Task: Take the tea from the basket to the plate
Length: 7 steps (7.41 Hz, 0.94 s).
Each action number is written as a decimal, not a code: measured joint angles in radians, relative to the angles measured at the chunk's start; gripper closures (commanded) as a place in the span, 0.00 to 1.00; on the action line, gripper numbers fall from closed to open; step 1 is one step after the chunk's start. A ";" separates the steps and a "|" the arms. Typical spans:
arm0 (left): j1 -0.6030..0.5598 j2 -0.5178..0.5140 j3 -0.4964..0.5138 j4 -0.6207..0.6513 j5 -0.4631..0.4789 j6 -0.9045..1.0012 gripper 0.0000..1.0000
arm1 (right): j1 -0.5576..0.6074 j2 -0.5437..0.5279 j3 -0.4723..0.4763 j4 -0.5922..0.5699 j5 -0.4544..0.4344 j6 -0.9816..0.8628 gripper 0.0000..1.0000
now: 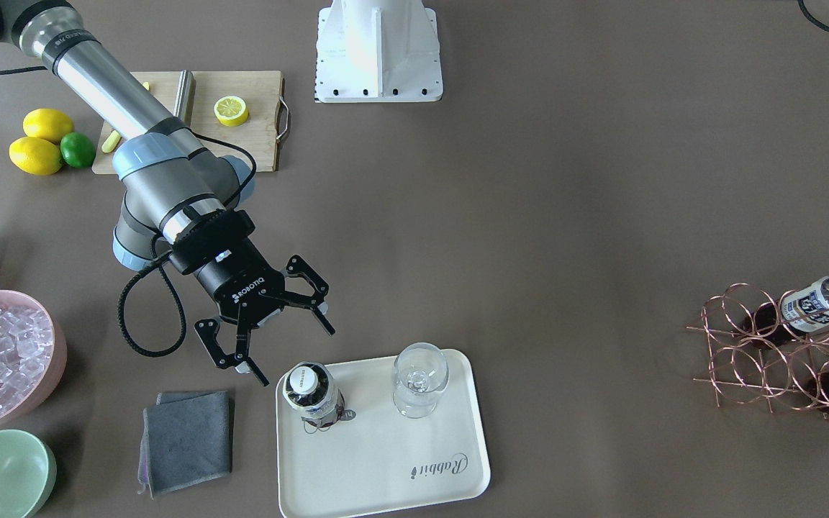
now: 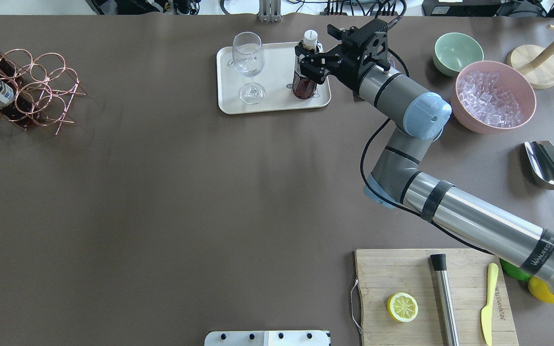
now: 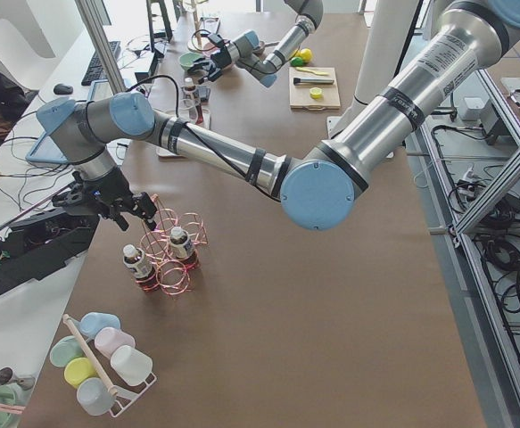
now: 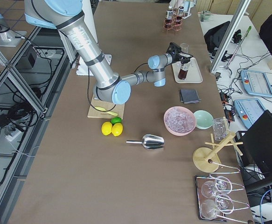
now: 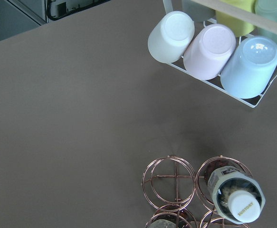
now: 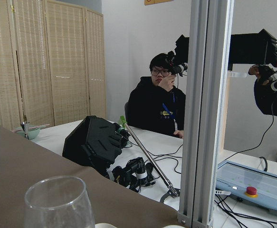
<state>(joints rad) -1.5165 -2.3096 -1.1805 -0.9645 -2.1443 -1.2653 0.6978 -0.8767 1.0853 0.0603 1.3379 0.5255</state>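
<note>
Exterior front-facing: right gripper [image 1: 292,352] spread wide beside the tea [image 1: 310,388], upright on the plate [image 1: 386,460]; left gripper [image 3: 108,209] near the basket [image 3: 175,254], grip unreadable.

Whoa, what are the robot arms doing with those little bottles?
The right gripper is open, just beside a small clear bottle of dark tea. That bottle stands upright on the cream rectangular tray, next to an empty wine glass. Two more bottles sit in the copper wire basket, and the left gripper hangs above them.
</note>
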 measured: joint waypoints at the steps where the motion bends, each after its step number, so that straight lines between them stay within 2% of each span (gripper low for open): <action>1: -0.022 0.012 -0.024 0.009 0.000 0.004 0.01 | 0.002 -0.017 0.044 -0.042 0.025 -0.004 0.00; 3: -0.047 0.123 -0.199 0.052 -0.005 0.086 0.01 | 0.017 -0.084 0.171 -0.144 0.126 -0.034 0.00; 5: -0.059 0.323 -0.494 0.118 -0.057 0.353 0.01 | 0.030 -0.203 0.299 -0.197 0.303 -0.065 0.00; 6: -0.062 0.441 -0.618 0.098 -0.077 0.417 0.01 | 0.053 -0.265 0.356 -0.244 0.432 -0.070 0.00; 7: -0.064 0.538 -0.687 0.038 -0.086 0.445 0.01 | 0.103 -0.301 0.386 -0.299 0.600 -0.072 0.00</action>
<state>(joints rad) -1.5800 -1.7720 -1.8678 -0.9269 -2.2302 -0.8203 0.8013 -1.1781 1.4714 -0.2391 1.9380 0.4536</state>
